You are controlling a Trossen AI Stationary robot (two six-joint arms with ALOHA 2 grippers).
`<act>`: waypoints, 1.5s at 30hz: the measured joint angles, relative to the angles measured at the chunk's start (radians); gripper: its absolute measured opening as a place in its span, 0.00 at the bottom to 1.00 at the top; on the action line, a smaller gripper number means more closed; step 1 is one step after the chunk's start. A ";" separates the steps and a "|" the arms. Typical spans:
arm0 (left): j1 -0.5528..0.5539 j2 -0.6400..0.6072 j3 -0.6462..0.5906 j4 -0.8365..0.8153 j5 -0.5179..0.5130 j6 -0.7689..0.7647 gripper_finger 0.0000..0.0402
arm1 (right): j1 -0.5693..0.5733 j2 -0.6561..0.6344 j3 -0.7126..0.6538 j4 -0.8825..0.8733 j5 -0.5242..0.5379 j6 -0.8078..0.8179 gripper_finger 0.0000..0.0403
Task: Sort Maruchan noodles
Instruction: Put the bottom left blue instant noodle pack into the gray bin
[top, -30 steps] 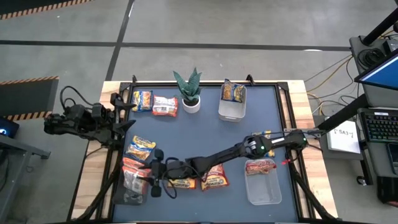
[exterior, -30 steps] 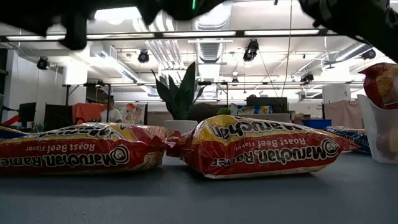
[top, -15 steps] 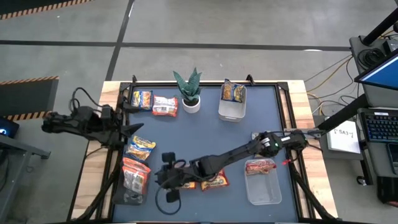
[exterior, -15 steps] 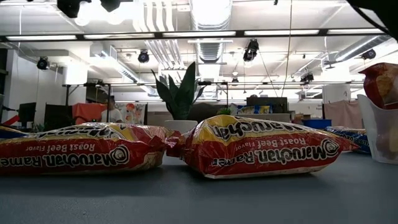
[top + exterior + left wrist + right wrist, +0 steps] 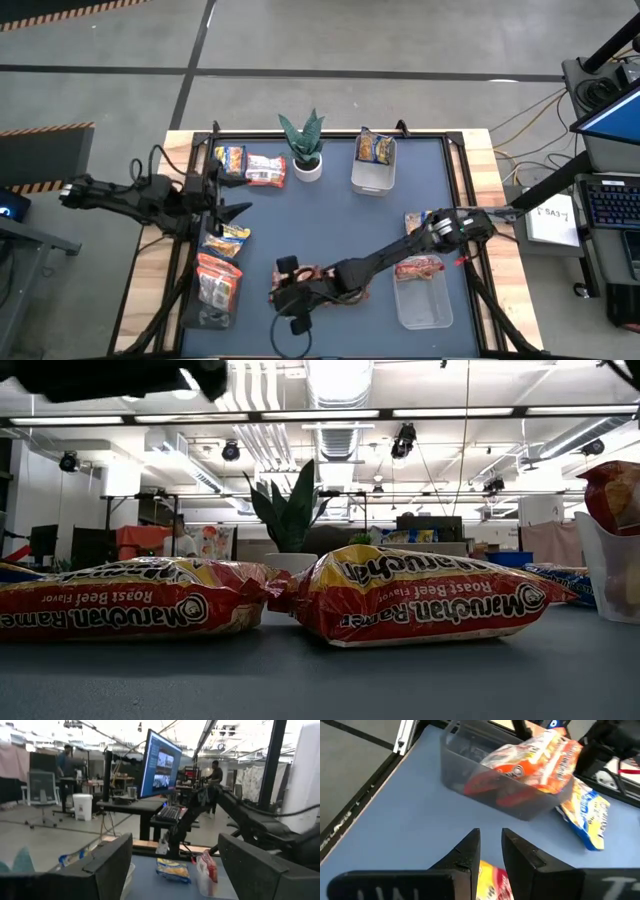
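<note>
Moved: right gripper [image 5: 290, 300] has swung from the lower-left packets to the table's lower centre; left gripper [image 5: 235, 211] has advanced right.
Right claw: fingers [image 5: 470, 851] nearly together, over a Maruchan packet [image 5: 345, 295]; grip unclear.
Left claw: wide apart, empty.
Writing: "Maruchan Ramen, Roast Beef Flavor" on front packets [image 5: 420, 595].
Bin [image 5: 425, 305]: lower right, one packet inside.

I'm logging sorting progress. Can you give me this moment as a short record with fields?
left tool: open, hovering over the table's left side
right tool: fingers nearly together, low above a packet
right bin: holds an orange-red packet
back bin: holds yellow-and-blue packets
plant: at the back, between loose packets and back bin
</note>
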 joint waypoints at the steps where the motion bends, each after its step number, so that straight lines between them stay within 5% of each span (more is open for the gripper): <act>1: 0.000 0.010 0.001 0.000 0.000 -0.008 0.69 | -0.001 -0.030 -0.048 0.027 0.001 -0.001 0.17; 20: -0.001 0.387 0.039 -0.050 -0.027 -0.387 0.69 | 0.026 -0.512 -1.052 0.845 0.001 -0.093 0.15; 31: -0.002 0.620 0.245 -0.108 -0.053 -0.473 0.69 | 0.019 -0.879 -1.369 0.963 0.003 -0.226 0.16; 38: -0.002 0.736 0.491 -0.520 -0.087 -0.578 0.69 | -0.009 -1.073 -1.515 0.968 0.074 -0.240 0.16; 45: -0.002 0.883 0.714 -1.053 -0.098 -0.775 0.69 | -0.184 -1.180 -1.604 0.972 0.032 -0.276 0.16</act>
